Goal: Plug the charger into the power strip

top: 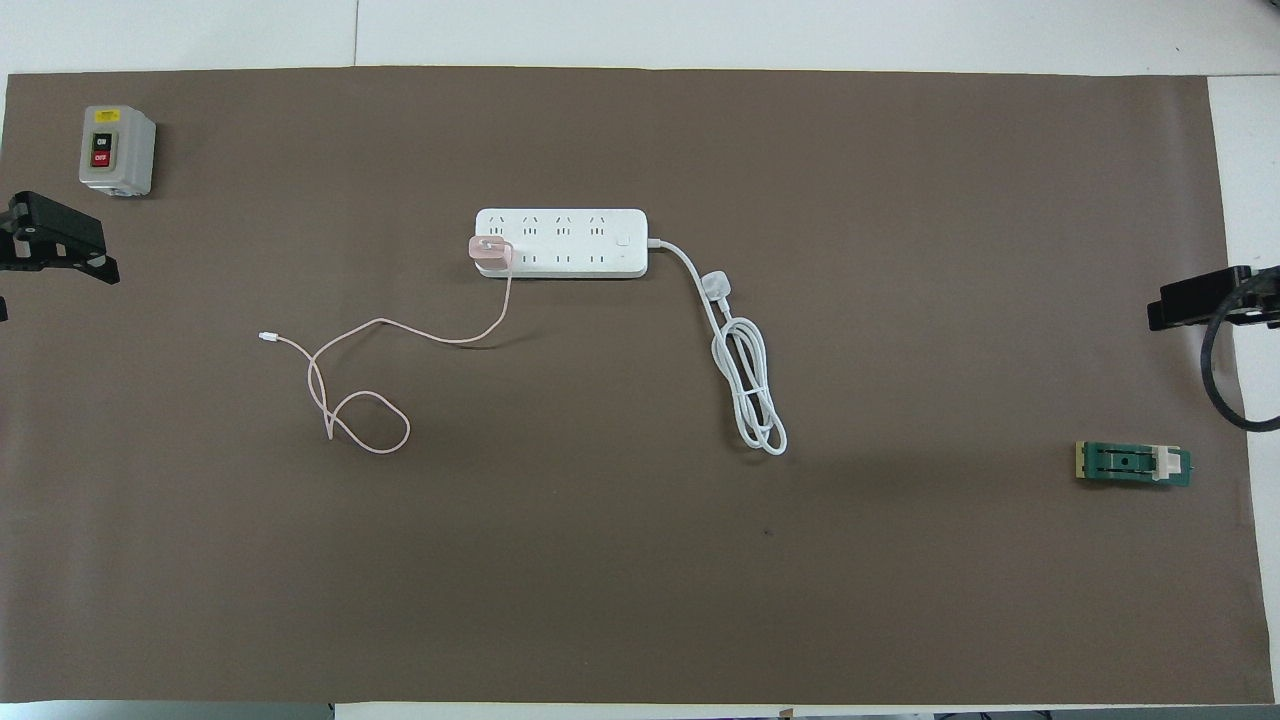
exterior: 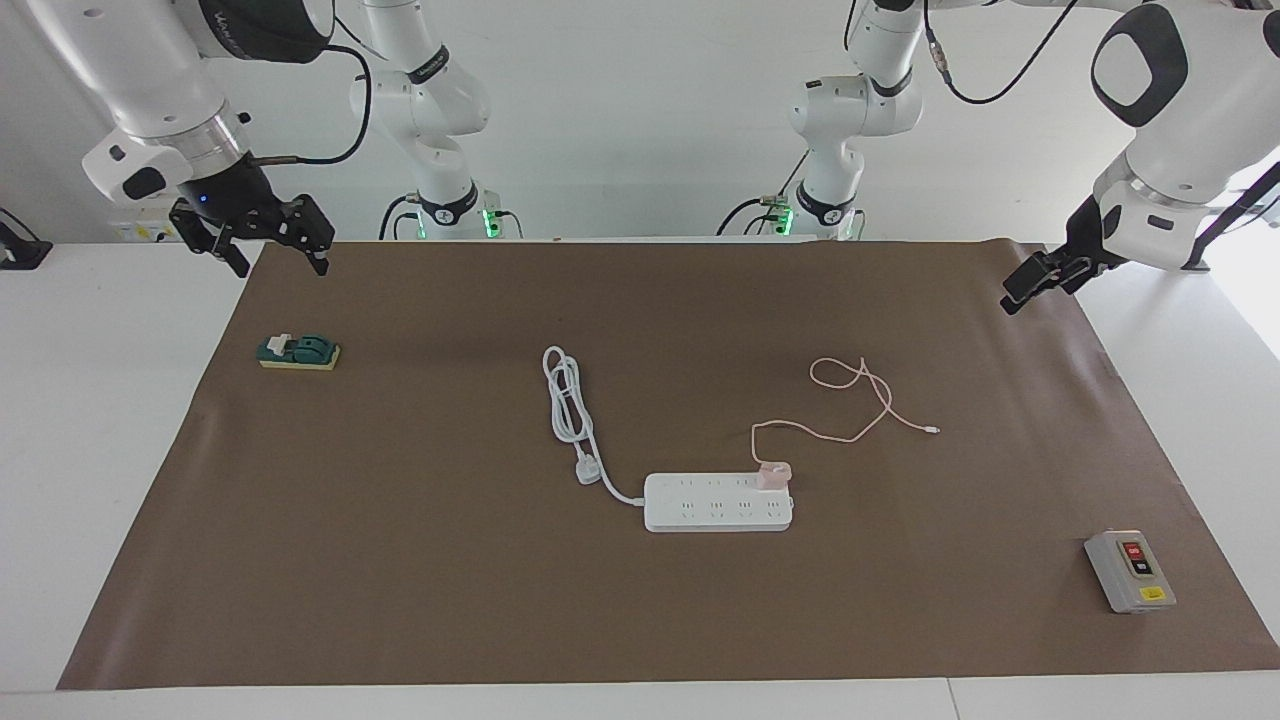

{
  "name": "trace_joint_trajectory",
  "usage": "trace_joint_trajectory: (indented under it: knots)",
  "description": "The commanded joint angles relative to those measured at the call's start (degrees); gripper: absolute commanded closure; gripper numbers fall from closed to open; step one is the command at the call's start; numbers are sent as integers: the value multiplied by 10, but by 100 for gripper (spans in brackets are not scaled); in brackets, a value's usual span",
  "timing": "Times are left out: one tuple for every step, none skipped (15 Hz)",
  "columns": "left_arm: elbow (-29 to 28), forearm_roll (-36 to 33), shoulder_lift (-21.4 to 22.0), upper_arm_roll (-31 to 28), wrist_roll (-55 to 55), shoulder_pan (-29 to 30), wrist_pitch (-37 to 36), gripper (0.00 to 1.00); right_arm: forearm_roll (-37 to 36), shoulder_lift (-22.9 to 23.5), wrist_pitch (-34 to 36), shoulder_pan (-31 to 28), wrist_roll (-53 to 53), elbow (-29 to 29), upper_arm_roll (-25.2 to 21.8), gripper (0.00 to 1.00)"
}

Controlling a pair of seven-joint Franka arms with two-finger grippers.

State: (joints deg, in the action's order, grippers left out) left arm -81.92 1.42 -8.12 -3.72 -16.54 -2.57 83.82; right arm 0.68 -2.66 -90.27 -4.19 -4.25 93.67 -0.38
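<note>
The white power strip (exterior: 715, 505) (top: 570, 243) lies flat near the middle of the brown mat. The pale pink charger (exterior: 773, 474) (top: 491, 252) sits upright on a socket at the strip's end toward the left arm's end of the table. Its thin pink cable (exterior: 860, 400) (top: 360, 420) loops over the mat nearer to the robots and ends in a tiny white connector (exterior: 932, 430). My left gripper (exterior: 1022, 292) hangs open and empty over the mat's edge at the left arm's end. My right gripper (exterior: 278, 262) waits open and empty over the mat's edge at the right arm's end.
The strip's thick white cord (exterior: 568, 400) lies coiled beside it, its three-pin plug (exterior: 588, 470) loose on the mat. A grey switch box (exterior: 1130, 570) stands at the left arm's end, farther from the robots. A small green part (exterior: 298, 352) lies under the right gripper's side.
</note>
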Motion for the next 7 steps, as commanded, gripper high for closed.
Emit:
trace_joint_trajectory:
  knots:
    - [2,29,20,-6,-11,3,-29,0,3,-9,3,-6,-9,7,6,0]
    - [-20,28,34,-7,11,4,-29,0,3,-9,3,-6,-9,7,6,0]
    - [-37,27,46,-8,35,3,-23,0,2,-9,3,-6,-9,7,6,0]
    - [-46,27,53,-8,44,3,-21,0,3,-9,3,-6,-9,7,6,0]
    - [-53,26,59,-8,51,3,-21,0,3,-9,3,-7,-10,7,6,0]
    - [-67,24,70,-9,72,3,-17,0,3,-9,3,-8,-10,7,6,0]
    - [-87,15,83,-9,97,1,-1,0,3,-9,3,-9,-10,7,6,0]
